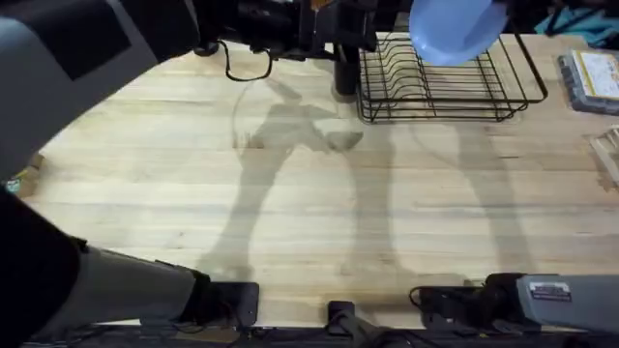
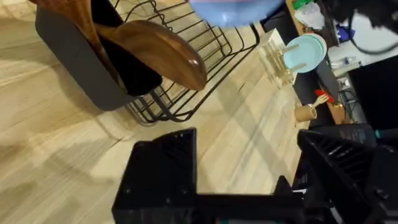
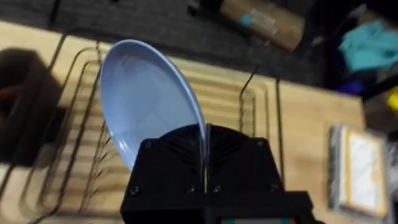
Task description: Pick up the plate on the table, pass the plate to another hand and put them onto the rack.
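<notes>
now plate [image 3: 146, 102] in right end effector [image 3: 204, 163]

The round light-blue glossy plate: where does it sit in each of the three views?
Overhead: the round light-blue glossy plate is at the top edge, above the black wire dish rack.
Left wrist: the plate is cut off by the top edge, above the rack.
Right wrist: the plate stands edge-on in the right gripper, over the rack.
Shared landmark: the rack.
</notes>
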Controlling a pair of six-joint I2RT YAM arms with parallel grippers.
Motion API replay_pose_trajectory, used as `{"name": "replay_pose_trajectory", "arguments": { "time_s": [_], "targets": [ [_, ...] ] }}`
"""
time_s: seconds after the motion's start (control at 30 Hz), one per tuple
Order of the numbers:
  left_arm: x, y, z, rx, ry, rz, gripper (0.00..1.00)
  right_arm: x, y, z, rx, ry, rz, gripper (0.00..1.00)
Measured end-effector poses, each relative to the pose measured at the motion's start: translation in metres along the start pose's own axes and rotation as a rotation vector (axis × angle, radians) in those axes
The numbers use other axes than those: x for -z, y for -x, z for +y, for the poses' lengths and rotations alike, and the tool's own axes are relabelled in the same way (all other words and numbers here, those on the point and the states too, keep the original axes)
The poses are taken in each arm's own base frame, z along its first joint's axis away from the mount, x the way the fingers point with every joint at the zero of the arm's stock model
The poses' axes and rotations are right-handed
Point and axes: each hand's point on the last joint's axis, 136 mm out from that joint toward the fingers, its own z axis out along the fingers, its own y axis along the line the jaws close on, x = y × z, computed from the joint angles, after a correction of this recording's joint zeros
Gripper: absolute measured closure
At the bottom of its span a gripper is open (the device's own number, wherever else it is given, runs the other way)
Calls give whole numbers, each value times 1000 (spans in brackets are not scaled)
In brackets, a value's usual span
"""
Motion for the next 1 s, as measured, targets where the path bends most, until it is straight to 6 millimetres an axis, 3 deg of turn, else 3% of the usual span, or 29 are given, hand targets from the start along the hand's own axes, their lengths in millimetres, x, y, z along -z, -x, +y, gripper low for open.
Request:
{"name": "replay_pose_trajectory", "arguments": {
  "time_s": [0.13, 0.23, 0.57, 0.83, 1.0],
  "targets": [
    [0, 0, 0, 0, -2, 1, 5, -24, 28, -8, 90, -36, -91, 973],
    [0, 0, -1, 0, -3, 1, 4, -38, 36, -9, 172, -53, -124, 973],
    [0, -1, -1, 2, -6, 3, 5, -91, 19, 6, 499, -48, -113, 973],
    [0, -2, -1, 7, -5, 6, 5, -90, 29, 42, 793, 103, -244, 972],
    [0, -2, -1, 7, -5, 6, 5, -87, 32, 53, 931, 136, -297, 971]
  ]
}}
